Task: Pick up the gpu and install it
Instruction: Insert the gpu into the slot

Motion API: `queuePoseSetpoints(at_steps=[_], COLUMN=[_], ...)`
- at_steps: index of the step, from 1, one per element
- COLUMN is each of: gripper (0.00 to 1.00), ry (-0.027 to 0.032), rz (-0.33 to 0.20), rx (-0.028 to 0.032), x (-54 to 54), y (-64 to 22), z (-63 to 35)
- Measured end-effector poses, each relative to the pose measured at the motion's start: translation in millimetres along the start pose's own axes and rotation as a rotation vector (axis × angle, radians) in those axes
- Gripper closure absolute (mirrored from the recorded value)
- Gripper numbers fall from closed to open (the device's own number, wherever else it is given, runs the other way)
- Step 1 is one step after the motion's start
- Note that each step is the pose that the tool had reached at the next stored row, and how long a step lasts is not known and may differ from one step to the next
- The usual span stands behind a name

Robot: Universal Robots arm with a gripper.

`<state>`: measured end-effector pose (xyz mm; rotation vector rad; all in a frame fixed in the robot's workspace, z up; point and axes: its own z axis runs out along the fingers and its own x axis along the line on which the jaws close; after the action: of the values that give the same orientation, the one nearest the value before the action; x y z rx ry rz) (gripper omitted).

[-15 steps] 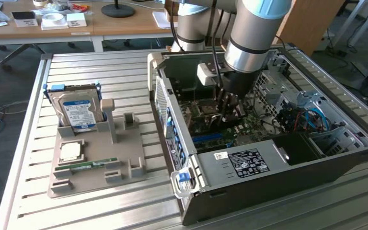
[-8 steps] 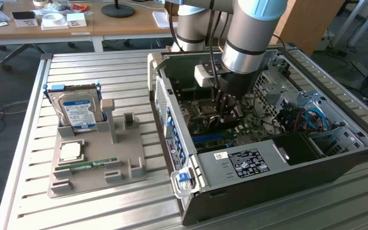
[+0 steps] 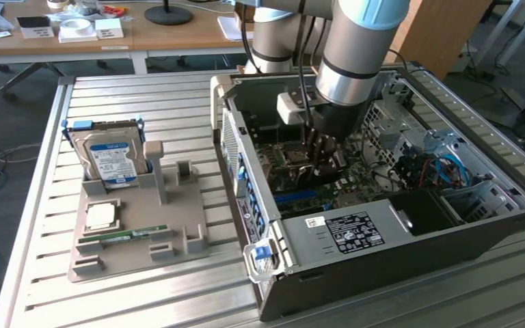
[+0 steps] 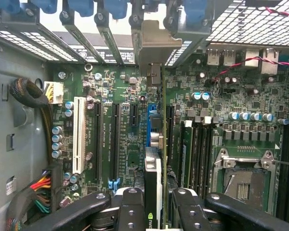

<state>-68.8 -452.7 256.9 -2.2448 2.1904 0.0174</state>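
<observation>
- The black two-fingered gripper (image 4: pixel 159 204) was clamped narrowly on the gpu (image 4: pixel 154 168), a thin green circuit card with a silvery metal end bracket (image 4: pixel 156 43), held edge-on.
- The card hung inside the open black computer case (image 3: pixel 409 232), over the green motherboard (image 4: pixel 120 159). It was in line with the blue slot (image 4: pixel 148 120), bracket towards the case's rear wall.
- Judged risks: a slight tilt could miss the slot, or the bracket could snag the rear frame.
</observation>
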Motion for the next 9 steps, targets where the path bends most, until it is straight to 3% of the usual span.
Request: queuePoseSetpoints(at_steps=[4, 9], gripper=[0.73, 0.73], ry=[0.0, 0.0002], rz=[-0.001, -0.001], rx=[0.0057, 0.0072], x=[-0.1, 0.0], y=[2.5, 4.6], z=[0.4, 0.3])
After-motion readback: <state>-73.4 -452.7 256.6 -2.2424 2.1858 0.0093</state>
